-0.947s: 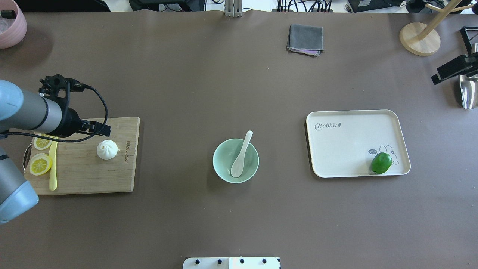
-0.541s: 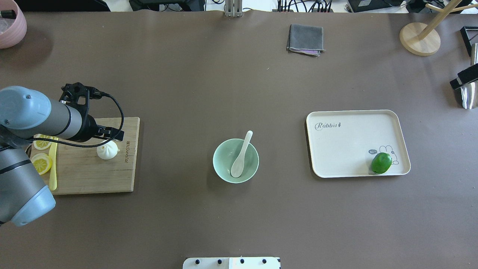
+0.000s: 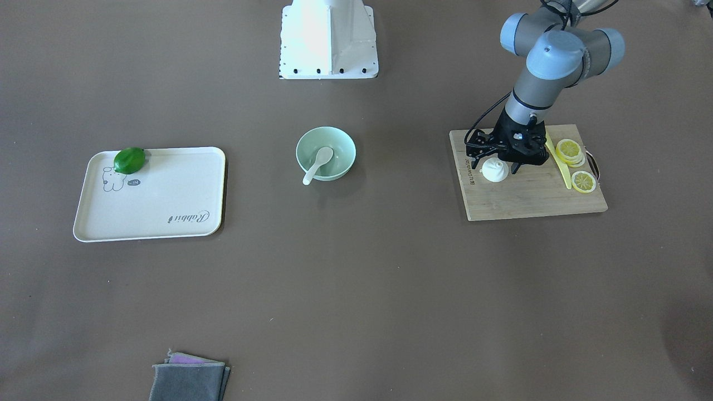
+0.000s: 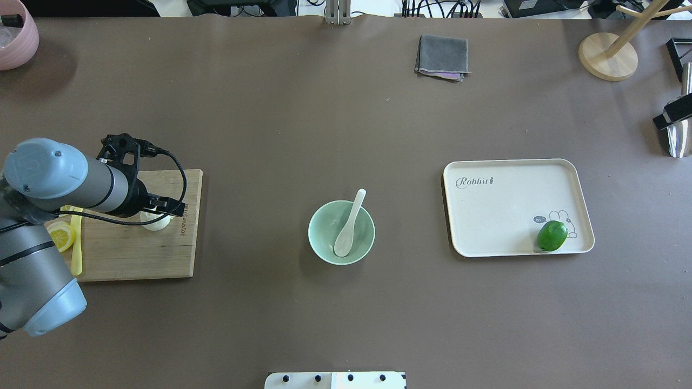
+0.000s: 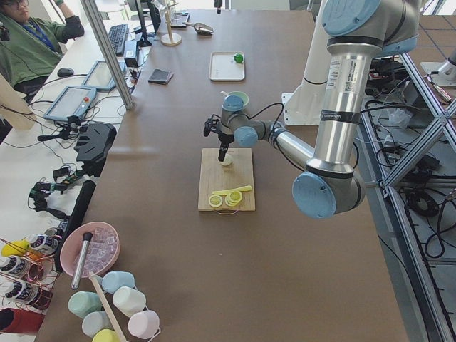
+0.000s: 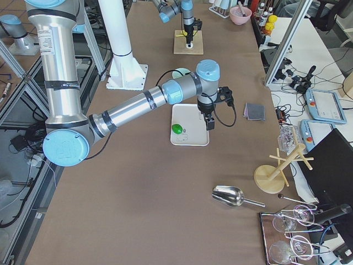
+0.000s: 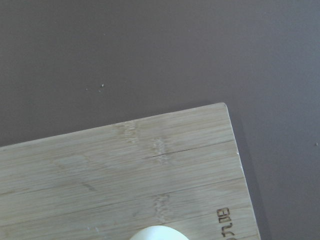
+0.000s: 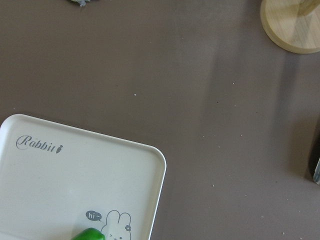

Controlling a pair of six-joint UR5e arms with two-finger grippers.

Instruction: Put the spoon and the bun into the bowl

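Note:
The white pleated bun sits on the wooden cutting board. My left gripper is down over it, open, with one black finger on each side. In the overhead view the gripper hides most of the bun. The bun's top shows at the bottom edge of the left wrist view. The white spoon lies in the mint-green bowl, its handle over the far rim. My right gripper hangs high by the tray's far edge; I cannot tell if it is open or shut.
Lemon slices and a yellow knife lie on the board beside the left arm. A white tray with a green lime is right of the bowl. A grey cloth and a wooden stand sit at the far side.
My left arm has swung right along the board and its gripper has come over the bun. The right arm's dark tip has drawn back toward the overhead view's right edge.

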